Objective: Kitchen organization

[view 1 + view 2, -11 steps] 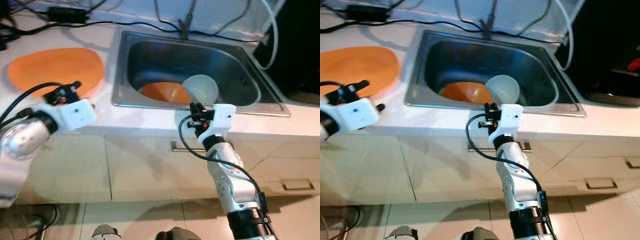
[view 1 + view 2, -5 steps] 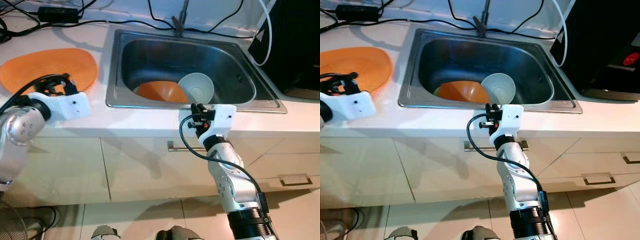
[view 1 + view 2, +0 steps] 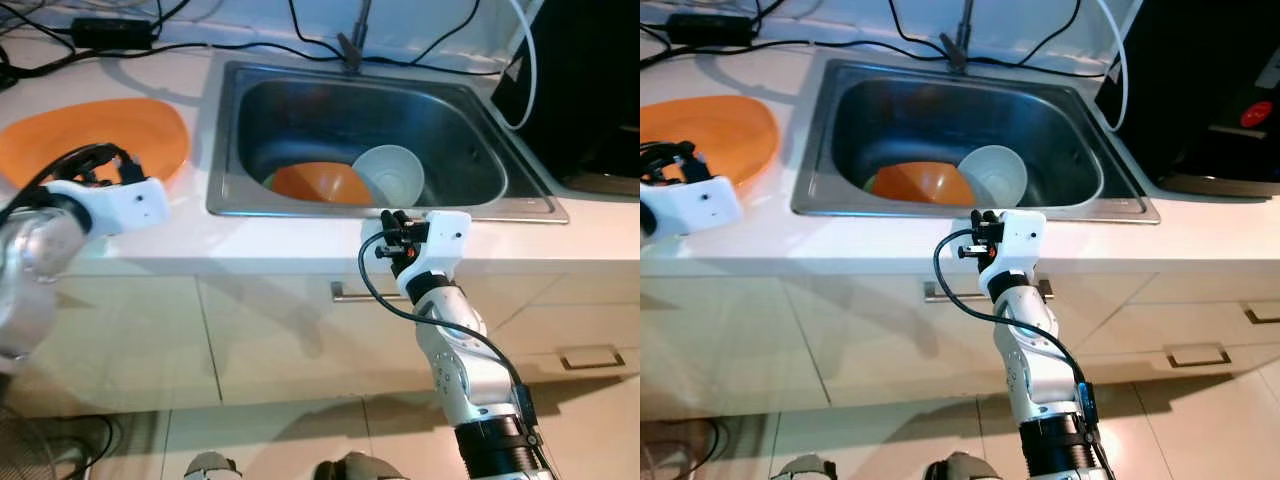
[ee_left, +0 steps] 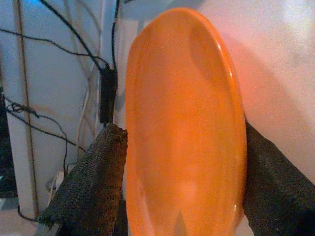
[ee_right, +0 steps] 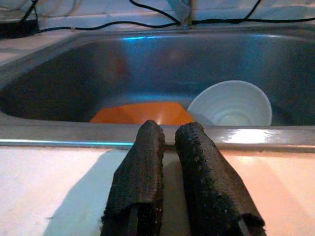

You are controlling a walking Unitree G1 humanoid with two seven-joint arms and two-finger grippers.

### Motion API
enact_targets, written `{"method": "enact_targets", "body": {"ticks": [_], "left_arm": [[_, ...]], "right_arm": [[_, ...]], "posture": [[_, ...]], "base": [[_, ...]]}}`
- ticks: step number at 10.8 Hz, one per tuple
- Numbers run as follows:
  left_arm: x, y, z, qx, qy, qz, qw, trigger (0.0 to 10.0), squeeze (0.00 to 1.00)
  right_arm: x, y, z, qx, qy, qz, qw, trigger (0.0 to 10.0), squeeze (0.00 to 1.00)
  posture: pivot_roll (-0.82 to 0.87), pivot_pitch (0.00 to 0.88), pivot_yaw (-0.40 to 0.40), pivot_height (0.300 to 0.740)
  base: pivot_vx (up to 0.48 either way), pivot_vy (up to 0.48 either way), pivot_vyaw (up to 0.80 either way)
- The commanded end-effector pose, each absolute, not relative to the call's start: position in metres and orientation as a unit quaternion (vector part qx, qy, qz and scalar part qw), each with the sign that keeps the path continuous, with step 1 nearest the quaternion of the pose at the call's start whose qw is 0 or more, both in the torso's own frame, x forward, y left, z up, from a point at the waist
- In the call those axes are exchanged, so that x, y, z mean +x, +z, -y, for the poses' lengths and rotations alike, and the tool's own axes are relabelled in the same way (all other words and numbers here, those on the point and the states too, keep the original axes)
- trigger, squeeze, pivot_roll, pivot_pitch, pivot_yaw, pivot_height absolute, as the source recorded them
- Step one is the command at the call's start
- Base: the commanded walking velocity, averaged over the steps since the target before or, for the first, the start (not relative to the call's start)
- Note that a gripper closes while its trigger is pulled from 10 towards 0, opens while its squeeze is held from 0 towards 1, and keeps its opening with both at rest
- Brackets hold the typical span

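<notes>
A steel sink (image 3: 230, 150) is set into the pale table (image 3: 300, 235), its rim running close to the table's front edge, so only a narrow strip of bare top lies between basin and drop-off. Inside the basin, toward the front wall, an orange bowl (image 3: 318, 183) lies tilted with a white bowl (image 3: 392, 175) leaning just beside it on the right; the two look to be touching. The back half of the basin floor is open. Black cables (image 3: 250, 48) trail along the back of the table behind the sink, and a dark appliance (image 3: 1200, 90) stands on the table to the right of the basin, near its rim.

On the table left of the sink lies an orange plate (image 3: 85, 140), its right edge near the sink rim with a strip of bare top between.

The left pincer (image 4: 182, 196) reaches in over the near edge of the plate, its arm coming from the left with the white wrist block (image 3: 115, 205) above the table's front edge. Its two fingers (image 4: 93, 182) stand wide apart, one on each side of the plate's rim, holding nothing.

The right pincer (image 5: 167, 147) sits over the front strip of table just before the sink rim, pointing at the two bowls, the forearm (image 3: 455, 340) rising steeply from below in front of the cabinet doors (image 3: 270, 340). Its fingers are pressed nearly together, with nothing between them.
</notes>
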State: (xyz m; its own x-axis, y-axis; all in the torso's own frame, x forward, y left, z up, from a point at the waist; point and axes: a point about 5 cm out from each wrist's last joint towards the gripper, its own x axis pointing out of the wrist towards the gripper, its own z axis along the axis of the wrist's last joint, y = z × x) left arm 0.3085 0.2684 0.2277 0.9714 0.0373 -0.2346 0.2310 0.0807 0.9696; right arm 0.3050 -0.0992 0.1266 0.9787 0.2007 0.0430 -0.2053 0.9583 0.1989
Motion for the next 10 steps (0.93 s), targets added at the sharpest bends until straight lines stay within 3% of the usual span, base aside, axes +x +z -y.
{"method": "enact_targets", "body": {"ticks": [1, 2, 3, 4, 10], "left_arm": [[0.309, 0.192, -0.266, 0.666, -0.108, -0.153, 0.722, 10.0, 0.0], [0.312, 0.184, -0.263, 0.66, -0.116, -0.155, 0.726, 10.0, 0.0], [0.313, 0.181, -0.261, 0.657, -0.119, -0.156, 0.728, 4.2, 0.0], [0.314, 0.179, -0.259, 0.655, -0.123, -0.155, 0.729, 0.0, 0.0], [0.315, 0.177, -0.254, 0.655, -0.131, -0.149, 0.729, 0.0, 0.0]], "right_arm": [[0.305, 0.125, 0.103, 0.096, 0.094, 0.006, 0.991, 10.0, 0.0], [0.306, 0.126, 0.104, 0.095, 0.091, 0.007, 0.991, 10.0, 0.0], [0.306, 0.125, 0.105, 0.095, 0.09, 0.007, 0.991, 10.0, 0.0], [0.306, 0.126, 0.104, 0.095, 0.09, 0.006, 0.991, 10.0, 0.0], [0.305, 0.125, 0.104, 0.093, 0.091, 0.003, 0.992, 10.0, 0.0]], "posture": [[0.02, 0.092, -0.146, 0.719], [0.02, 0.092, -0.145, 0.719], [0.02, 0.092, -0.145, 0.719], [0.01, 0.092, -0.143, 0.719], [0.02, 0.093, -0.145, 0.719]], "base": [[0.0, 0.0, 0.0], [0.0, 0.0, 0.0], [0.0, 0.0, 0.0], [0.0, 0.0, 0.0], [0.0, 0.0, 0.0]]}}
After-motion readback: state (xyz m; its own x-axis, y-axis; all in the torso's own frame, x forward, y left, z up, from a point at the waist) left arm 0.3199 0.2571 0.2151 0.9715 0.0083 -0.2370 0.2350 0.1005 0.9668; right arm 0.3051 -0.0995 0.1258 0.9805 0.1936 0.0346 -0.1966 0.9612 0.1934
